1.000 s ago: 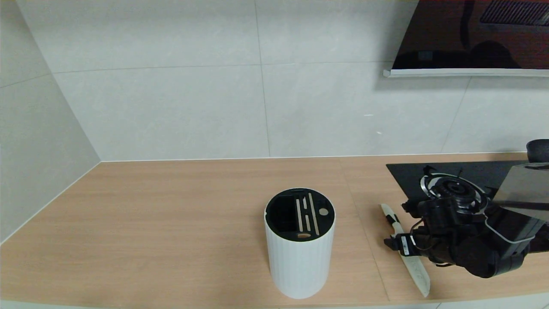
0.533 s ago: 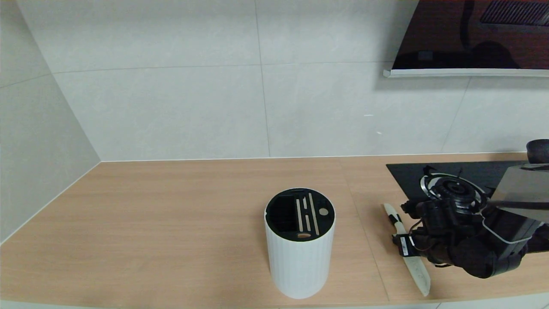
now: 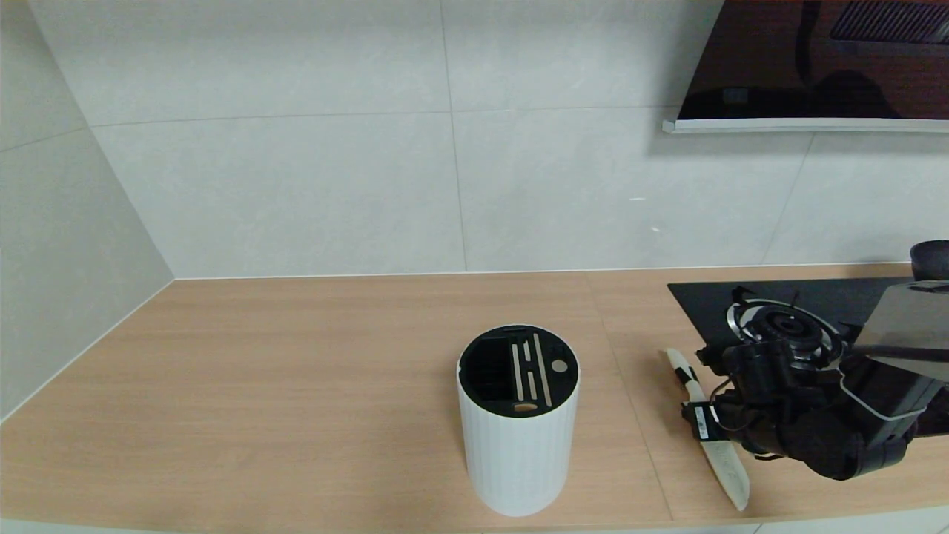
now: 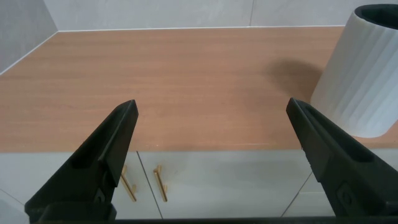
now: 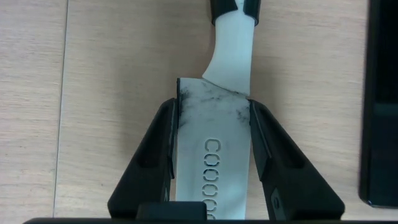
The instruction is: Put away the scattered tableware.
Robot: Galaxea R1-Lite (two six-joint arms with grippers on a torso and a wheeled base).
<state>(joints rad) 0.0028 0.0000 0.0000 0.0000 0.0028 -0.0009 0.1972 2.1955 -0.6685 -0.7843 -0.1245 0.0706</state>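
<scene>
Wood-grain bench (image 3: pixel 296 356) runs under grey tiled wall, dark range hood (image 3: pixel 815 67) at upper right, black hob (image 3: pixel 704 300) with 1 burner ring (image 3: pixel 786 326) on the bench's right end.

Knife holder (image 3: pixel 519 437): white ribbed cylinder, upright, near the front edge, about mid-bench. It has a black top with 1 large square opening, several narrow slots and 1 small round spot. No writing legible on it.

Knife (image 3: pixel 725 471): pale speckled blade, white handle with black band. It lies to the right of the holder and well apart from it, between holder and hob, handle toward the wall, tip toward the front edge. A row of embossed marks runs along the blade in the right wrist view; not read out. Cannot tell if the blade is lifted off the bench.

Right gripper (image 5: pixel 212 109): arm comes in low from the right, over the hob's front corner, wrist angled down. The 2 fingers (image 5: pixel 165 137) are closed onto the blade's 2 edges just below the handle, touching both sides. A small white tag sits on the gripper body, print too small to tell.

Left gripper (image 4: pixel 210 109): level, low, at the bench's front edge, fingers spread wide, nothing between them. The holder is off to one side. Cabinet doors with 2 gold pulls (image 4: pixel 160 182) sit below the bench edge.
</scene>
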